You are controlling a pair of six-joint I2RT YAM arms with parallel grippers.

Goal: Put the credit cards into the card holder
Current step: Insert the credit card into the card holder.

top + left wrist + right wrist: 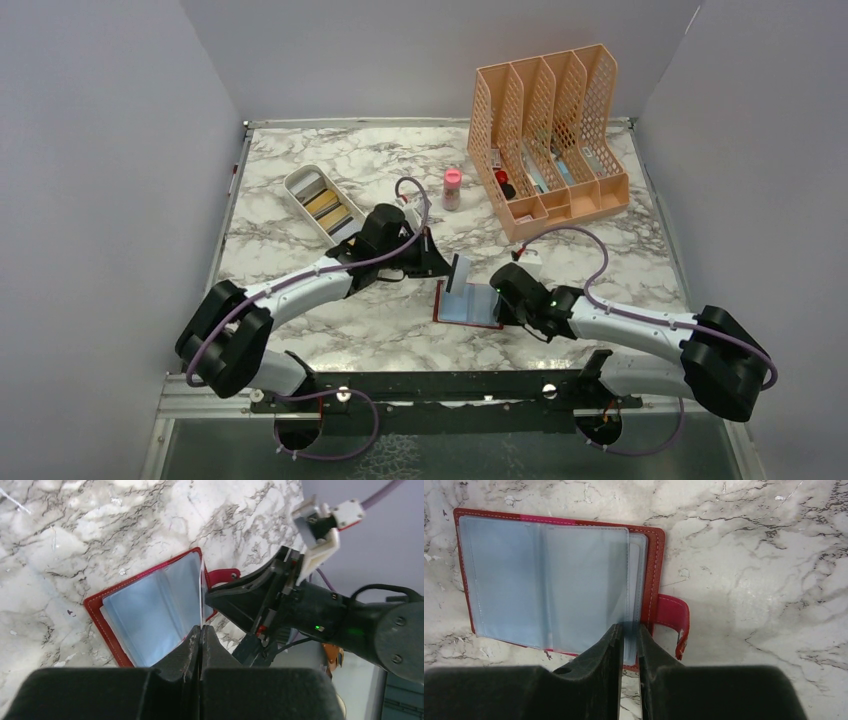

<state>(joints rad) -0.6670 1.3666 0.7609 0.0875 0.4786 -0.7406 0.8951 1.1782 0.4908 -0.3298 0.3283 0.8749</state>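
Item: card holder [468, 308], red cover, lying open and flat on the table [300, 330] between the two arms, clear pockets facing up. Opened out, its long axis runs roughly left to right across the table and its spine roughly near to far. The closing strap [672, 616] sticks out on the side nearest the right gripper [629, 630]. That gripper is part open at the free edge of the clear sleeves [584, 580], with none clenched. The left gripper [201, 632] is clenched on a thin pale card [461, 272], though it is seen mostly edge-on, so a card rather than a loose sleeve is a judgement. The card stands upright on edge over the far left part of the holder, lower edge pointing down at the pockets. Spare cards [322, 203] sit in a white tray [300, 183] well apart at the far left. Step in hand, as judged: feeding one card into a pocket. The next move calls for lining the card's lower edge up with the mouth of a clear sleeve, then sliding it in flat along the pocket without buckling the plastic
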